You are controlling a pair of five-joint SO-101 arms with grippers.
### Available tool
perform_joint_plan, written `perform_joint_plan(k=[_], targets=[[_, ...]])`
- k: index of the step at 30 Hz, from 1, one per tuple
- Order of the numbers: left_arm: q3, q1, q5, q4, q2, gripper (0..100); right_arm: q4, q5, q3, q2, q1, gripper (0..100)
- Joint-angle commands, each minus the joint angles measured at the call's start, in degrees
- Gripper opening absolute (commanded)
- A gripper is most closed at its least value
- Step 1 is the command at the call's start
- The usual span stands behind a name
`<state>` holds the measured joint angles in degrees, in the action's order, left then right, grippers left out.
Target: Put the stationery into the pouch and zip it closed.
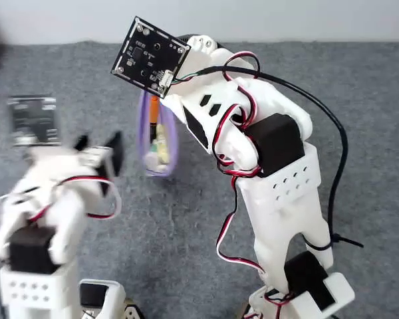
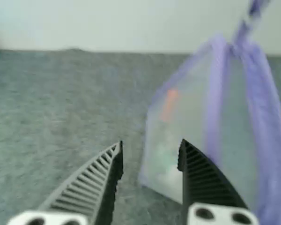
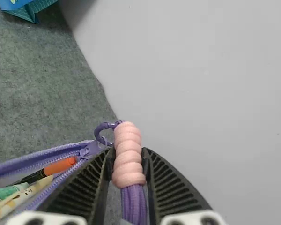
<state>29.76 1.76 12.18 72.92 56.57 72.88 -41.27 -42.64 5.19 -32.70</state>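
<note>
The translucent pouch (image 1: 158,143) with purple edging hangs upright over the grey table. Its pink zip pull (image 3: 127,152) is clamped in my right gripper (image 3: 127,157), which is shut on it above the pouch's top. The zip (image 3: 47,157) stands open, and an orange pen (image 3: 58,166) and other stationery lie inside. My left gripper (image 2: 150,161) is open just beside the pouch (image 2: 210,117), close to its lower side, with nothing between its fingers. From above, the left gripper (image 1: 100,151) sits a short way left of the pouch.
A grey felt-like cover (image 1: 359,100) lies over the whole table, with a pale wall (image 3: 201,70) behind it. A teal-blue object (image 3: 23,8) lies far off on the cover. Open surface stretches left of the pouch (image 2: 51,103).
</note>
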Motion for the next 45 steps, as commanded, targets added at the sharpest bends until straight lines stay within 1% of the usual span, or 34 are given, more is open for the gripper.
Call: perform_joint_plan(k=[1, 3, 5, 8, 11, 14, 18, 21, 23, 27, 30, 33, 35, 38, 40, 42, 45], targets=[[2.51, 7.56, -0.79, -4.13, -0.18, 18, -2.86, -0.18, -1.58, 2.15, -1.10, 0.8], [2.51, 11.52, -0.62, -4.31, -0.44, 18, -2.86, -0.18, -1.58, 1.89, -1.36, 0.8], [2.86, 14.07, -0.53, -5.45, -0.62, 18, -2.86, -0.18, -1.58, 1.54, -1.36, 0.8], [3.74, 14.51, -0.53, -7.38, -0.70, 18, -2.42, -0.18, -1.58, 1.80, -1.19, 0.8], [3.91, 12.40, -0.70, -7.12, -0.26, 18, 0.22, -0.09, -1.58, 1.89, -1.10, 0.8], [1.98, 9.67, -0.88, -4.22, -0.09, 18, 8.66, 0.26, -1.58, 2.07, -1.27, 0.8], [-4.09, 6.42, -0.97, 2.81, -0.09, 18, 17.45, 7.30, -1.67, 2.15, -1.45, 0.8], [-7.16, 5.54, -1.32, 6.95, -0.09, 18, 21.76, 9.76, -1.67, 2.15, -1.45, 0.8], [-7.52, 5.80, -3.16, 8.97, -0.09, 18, 21.05, 9.67, -1.76, 2.15, -1.45, 0.8], [-5.14, 6.42, -4.57, 10.37, -0.26, 18, 14.99, 9.58, -1.76, 1.89, -1.36, 0.8], [-1.27, 9.93, -4.40, 10.37, -0.26, 18, 10.86, 9.76, -1.67, 1.54, -1.36, 0.8], [1.71, 14.59, -4.22, 10.37, -0.26, 18, 9.54, 10.02, -1.58, 0.75, -1.36, 0.8], [2.86, 18.46, -3.69, 9.49, -0.26, 18, 9.54, 11.08, -1.58, 0.13, -1.36, 0.8], [4.18, 22.86, 1.67, 4.13, -0.70, 18, 9.80, 17.85, -1.58, -0.31, -2.07, 0.8], [5.58, 23.65, 4.22, -0.79, -0.70, 18, 11.74, 22.24, -1.58, -0.31, -3.30, 0.8], [7.08, 23.56, 5.27, -4.75, -0.70, 18, 15.08, 26.37, -1.58, -0.22, -4.53, 0.8], [8.22, 21.63, 7.56, -6.51, -0.70, 18, 19.38, 33.49, -1.67, -0.13, -6.20, 0.8]])
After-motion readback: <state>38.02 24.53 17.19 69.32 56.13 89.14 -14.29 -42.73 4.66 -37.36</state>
